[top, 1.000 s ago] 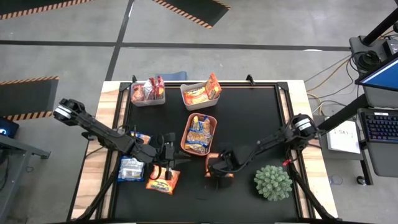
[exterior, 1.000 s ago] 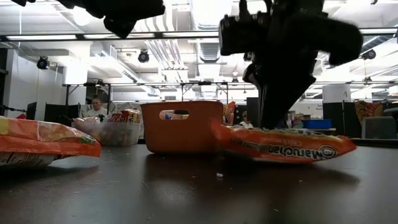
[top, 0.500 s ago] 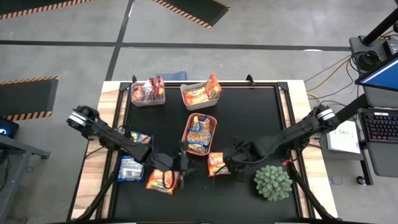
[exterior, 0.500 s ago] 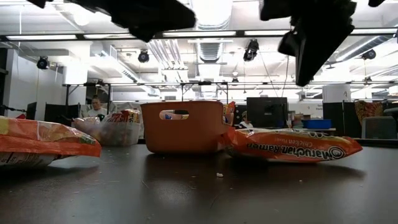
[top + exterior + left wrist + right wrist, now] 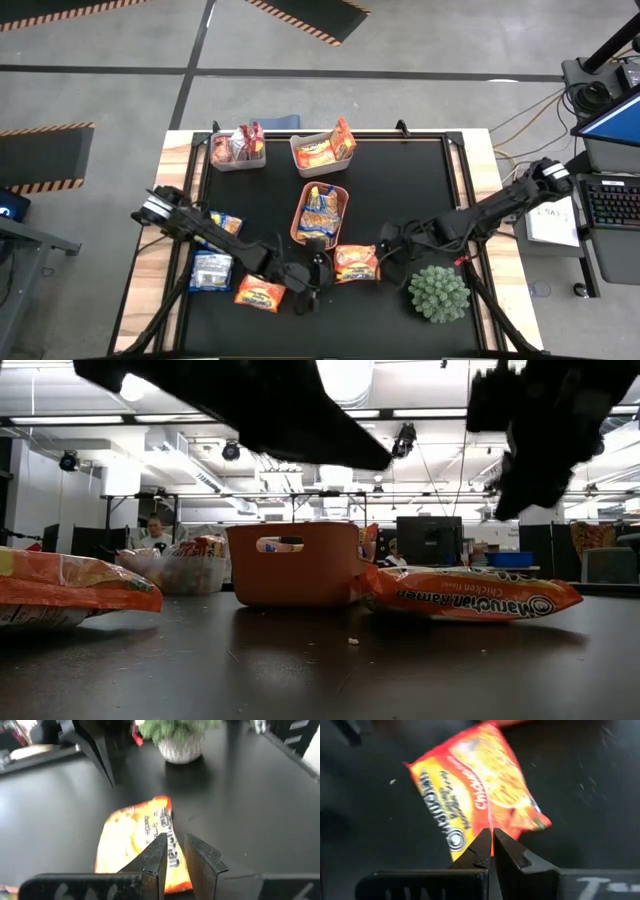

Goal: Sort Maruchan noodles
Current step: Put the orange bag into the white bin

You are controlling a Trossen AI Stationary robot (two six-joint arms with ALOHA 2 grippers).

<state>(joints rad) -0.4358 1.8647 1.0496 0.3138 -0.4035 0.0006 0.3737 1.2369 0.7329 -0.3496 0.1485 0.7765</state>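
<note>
An orange-red Maruchan noodles packet [image 5: 355, 263] lies flat on the black table, just near of the orange tray [image 5: 341, 190]. My left gripper [image 5: 318, 283] hovers above the table at the packet's left, pointing at it, fingers [image 5: 157, 851] a narrow gap apart with nothing between them. My right gripper [image 5: 384, 254] hangs shut above the table at the packet's right [image 5: 470, 790], clear of it. Another orange packet [image 5: 260, 293], a silvery-blue one [image 5: 210, 270] and a blue-and-yellow one [image 5: 222, 222] lie at the near left.
The orange tray holds packets [image 5: 318, 215]. Two clear bins [image 5: 238, 150] [image 5: 322, 152] with packets stand at the far edge. A spiky green plant ball [image 5: 438, 292] in a pale pot sits at the near right, close under the right arm.
My right gripper, down on the orange-red packet a second ago, has risen off it, rolled, and drawn back toward the table's right edge; the packet has settled flat. My left gripper has moved right and down, past the near-left packets, toward that packet.
</note>
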